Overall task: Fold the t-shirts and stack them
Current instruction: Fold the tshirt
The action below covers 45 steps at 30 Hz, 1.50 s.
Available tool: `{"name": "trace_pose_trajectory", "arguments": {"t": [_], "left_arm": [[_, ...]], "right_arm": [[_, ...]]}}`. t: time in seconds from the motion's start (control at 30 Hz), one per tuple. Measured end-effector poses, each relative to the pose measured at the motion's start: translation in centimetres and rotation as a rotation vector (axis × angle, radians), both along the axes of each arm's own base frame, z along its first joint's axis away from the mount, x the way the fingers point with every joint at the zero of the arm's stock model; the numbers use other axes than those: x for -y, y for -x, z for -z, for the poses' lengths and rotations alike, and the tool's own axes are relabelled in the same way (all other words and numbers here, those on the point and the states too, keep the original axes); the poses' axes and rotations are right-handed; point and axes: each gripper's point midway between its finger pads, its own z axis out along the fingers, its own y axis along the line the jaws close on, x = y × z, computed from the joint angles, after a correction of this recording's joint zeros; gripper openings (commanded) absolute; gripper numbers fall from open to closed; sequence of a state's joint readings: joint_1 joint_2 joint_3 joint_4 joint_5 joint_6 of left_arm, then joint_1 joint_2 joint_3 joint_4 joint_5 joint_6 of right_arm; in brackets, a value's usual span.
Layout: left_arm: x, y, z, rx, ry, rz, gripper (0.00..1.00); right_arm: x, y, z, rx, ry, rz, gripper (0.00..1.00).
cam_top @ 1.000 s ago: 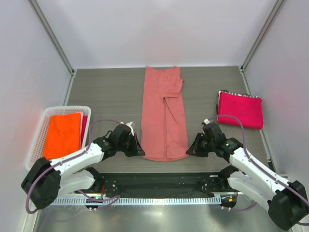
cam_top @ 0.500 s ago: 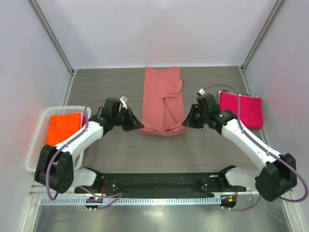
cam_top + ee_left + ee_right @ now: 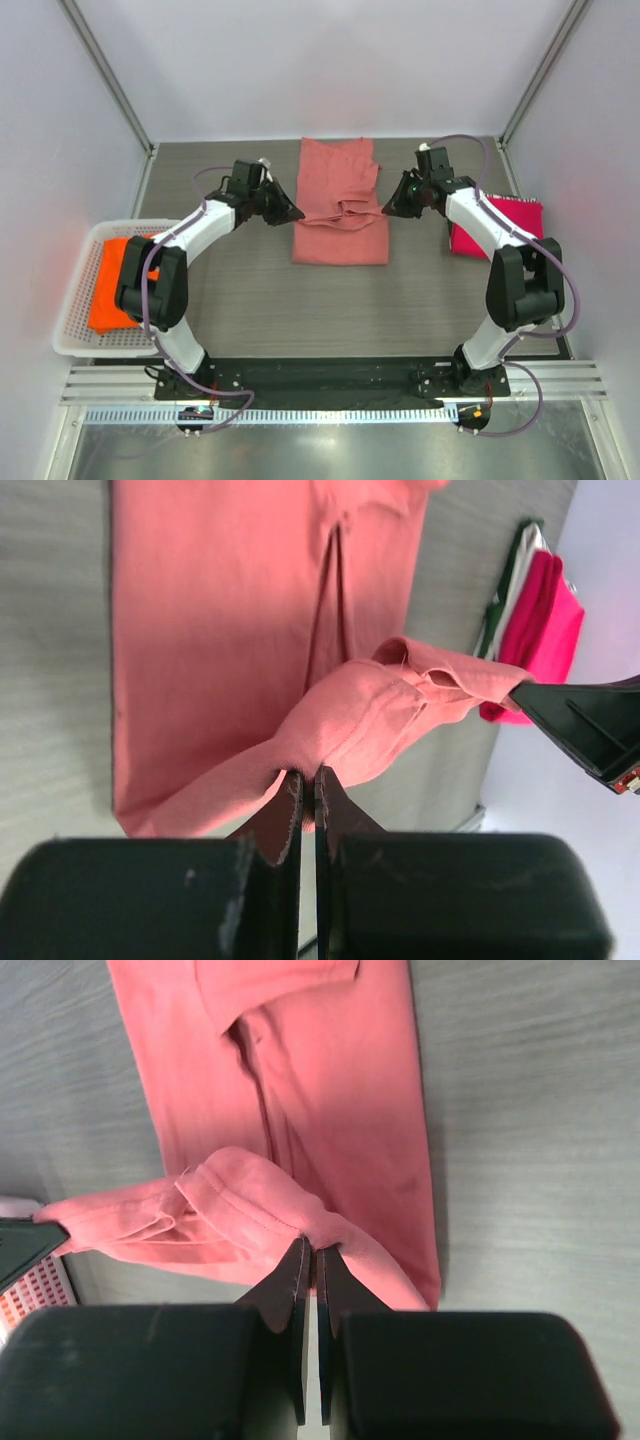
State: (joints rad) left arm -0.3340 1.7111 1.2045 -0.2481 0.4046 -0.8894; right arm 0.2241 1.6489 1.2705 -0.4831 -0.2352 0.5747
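A salmon-pink t-shirt (image 3: pixel 338 215) lies lengthwise on the table centre, its near hem lifted and carried back over its middle. My left gripper (image 3: pixel 297 213) is shut on the hem's left corner (image 3: pixel 300 760). On the other side my right gripper (image 3: pixel 387 211) is shut on the right corner (image 3: pixel 322 1232). Between the two the raised hem sags in a fold (image 3: pixel 215 1210). A folded magenta t-shirt (image 3: pixel 520 228) rests at the right, partly behind my right arm. The bright orange t-shirt (image 3: pixel 108 300) lies in the white basket (image 3: pixel 75 318) at the left.
The white lattice basket stands at the table's left near edge, with the left arm reaching over its far corner. Metal frame posts (image 3: pixel 110 75) rise at the back corners. A black rail (image 3: pixel 330 380) runs along the near edge.
Both grippers have carried the salmon shirt's near hem away from the front edge toward the back, doubling the shirt over itself. The arms are now stretched far out.
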Motion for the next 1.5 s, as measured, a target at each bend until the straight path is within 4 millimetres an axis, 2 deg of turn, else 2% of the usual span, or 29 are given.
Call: {"name": "trace_pose_trajectory", "arguments": {"t": [0.3,0.33,0.37,0.4,0.43,0.47,0.53,0.6,0.67,0.7,0.8,0.87,0.9,0.93,1.03,1.13,1.4,1.5], "left_arm": [[-0.4,-5.4,1.2,-0.001,-0.028,-0.054,0.0],[-0.5,-6.2,1.4,0.0,-0.027,-0.059,0.0],[-0.5,-6.8,1.7,-0.004,-0.027,-0.064,0.29],[-0.6,-7.4,2.0,-0.003,-0.03,-0.065,0.52],[-0.7,-7.9,2.3,-0.003,-0.03,-0.066,0.68],[-0.8,-8.4,2.6,-0.007,-0.031,-0.076,0.86],[-1.3,-8.8,3.2,-0.017,-0.038,-0.091,0.95],[-1.6,-8.6,3.7,-0.027,-0.047,-0.1,0.95],[-2.3,-7.6,4.2,-0.028,-0.062,-0.11,0.93],[-2.7,-6.5,4.6,-0.039,-0.072,-0.114,0.91],[-3.7,-2.8,5.0,-0.059,-0.081,-0.113,0.84],[-3.9,-0.6,5.0,-0.066,-0.082,-0.101,0.78],[-3.9,0.2,5.0,-0.066,-0.084,-0.09,0.75],[-3.8,0.9,5.2,-0.063,-0.084,-0.079,0.7],[-3.4,2.4,6.1,-0.072,-0.089,-0.051,0.62],[-3.3,3.7,7.4,-0.101,-0.1,-0.031,0.59],[-2.8,4.2,9.3,-0.13,-0.115,-0.002,0.54],[-2.6,4.5,10.1,-0.147,-0.122,0.006,0.54]], "right_arm": [[-0.2,-5.2,2.1,-0.016,-0.039,0.005,0.01],[-0.2,-5.8,2.3,-0.013,-0.044,0.005,0.09],[-0.3,-6.4,2.6,-0.013,-0.048,0.003,0.29],[-0.3,-7.0,2.7,-0.013,-0.051,0.008,0.67],[-0.3,-7.6,2.9,-0.012,-0.056,0.02,0.77],[-0.1,-8.3,3.1,-0.005,-0.052,0.025,0.82],[0.4,-8.8,3.7,-0.004,-0.043,0.048,0.86],[0.7,-8.6,4.2,0.001,-0.044,0.056,0.84],[1.1,-7.3,4.9,-0.003,-0.043,0.062,0.8],[1.4,-6.1,5.4,-0.011,-0.042,0.066,0.74],[2.0,-1.3,6.4,-0.049,-0.045,0.065,0.67],[2.0,0.7,6.3,-0.051,-0.063,0.051,0.62],[1.9,1.5,6.3,-0.055,-0.071,0.043,0.57],[1.8,2.0,6.4,-0.054,-0.081,0.034,0.56],[1.4,3.0,7.3,-0.068,-0.104,0.015,0.51],[1.3,4.0,8.5,-0.1,-0.112,0.005,0.51],[0.9,4.7,10.4,-0.147,-0.113,-0.006,0.47],[0.6,4.8,11.0,-0.162,-0.117,-0.016,0.41]]}}
